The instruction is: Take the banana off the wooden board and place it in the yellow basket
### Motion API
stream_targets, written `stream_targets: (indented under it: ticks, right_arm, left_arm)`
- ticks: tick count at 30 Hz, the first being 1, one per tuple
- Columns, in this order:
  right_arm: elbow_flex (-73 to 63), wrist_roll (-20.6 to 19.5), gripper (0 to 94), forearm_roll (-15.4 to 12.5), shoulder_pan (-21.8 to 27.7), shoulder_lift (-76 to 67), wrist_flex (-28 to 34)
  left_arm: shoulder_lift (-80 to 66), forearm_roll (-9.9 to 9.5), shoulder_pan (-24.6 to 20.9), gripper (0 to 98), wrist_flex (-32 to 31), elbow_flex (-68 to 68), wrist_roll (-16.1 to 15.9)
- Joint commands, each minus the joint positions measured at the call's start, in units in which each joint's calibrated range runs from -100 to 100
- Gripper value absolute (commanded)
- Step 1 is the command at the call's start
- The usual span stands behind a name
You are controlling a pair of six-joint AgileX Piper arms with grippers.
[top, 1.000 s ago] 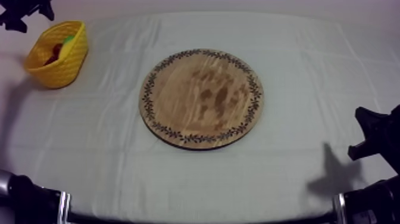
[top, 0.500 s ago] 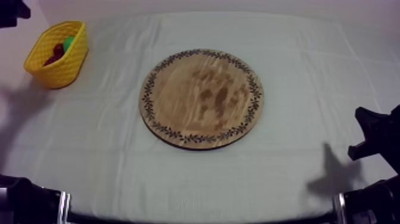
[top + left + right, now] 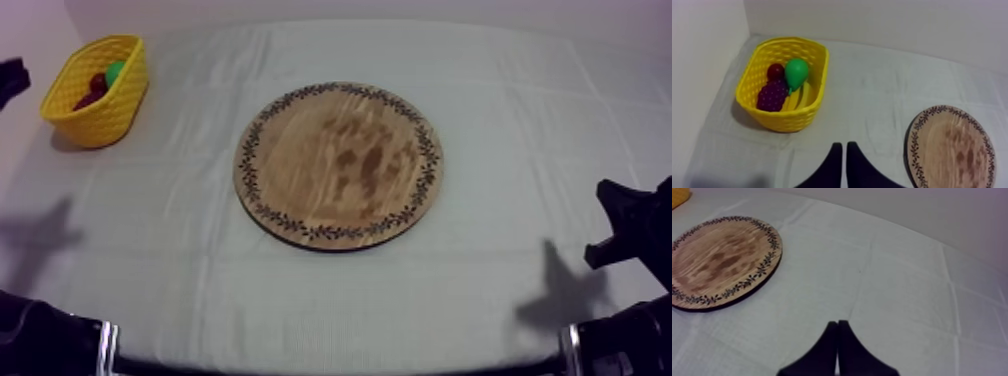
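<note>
A grey-white cloth (image 3: 500, 120) covers the table and fills most of the top view, creased in long straight folds. The round wooden board (image 3: 338, 165) lies flat at the centre of that frame, with a dark leaf pattern running round its rim. The yellow basket (image 3: 97, 90) stands at the upper left of the frame, well apart from the board, with cloth between them. A black part of the left arm (image 3: 12, 78) shows at the left edge, just beside the basket, and the right arm (image 3: 630, 230) sits low at the right edge. In the left wrist view the left gripper (image 3: 842, 160) hangs above the cloth between basket and board, its two black fingers pressed together into a narrow wedge, holding nothing. In the right wrist view the right gripper (image 3: 837, 338) is closed the same way, empty, over bare cloth near the board. The banana (image 3: 799, 97) lies inside the basket, against the wall nearest the board. Beside it sit the purple grapes (image 3: 772, 96), with the green pear (image 3: 796, 72) resting partly over the banana and the small red fruit (image 3: 775, 71) touching the pear, behind the grapes.
</note>
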Motion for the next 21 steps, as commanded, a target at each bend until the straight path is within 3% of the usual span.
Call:
stream_targets:
  ticks: [1,8,21]
  right_arm:
    - [-0.03,0.00,0.2,0.00,0.01,0.03,-0.01]
    - [-0.03,0.00,0.2,0.00,0.01,0.03,-0.01]
    - [-0.03,0.00,0.2,0.00,0.01,0.03,-0.01]
  left_arm:
    - [-7.60,0.20,0.02,0.2,-4.62,11.16,0.00]
    - [-19.41,0.62,0.05,0.1,-10.98,27.56,1.81]
    - [-33.17,0.41,0.01,0.1,-12.89,41.06,3.22]
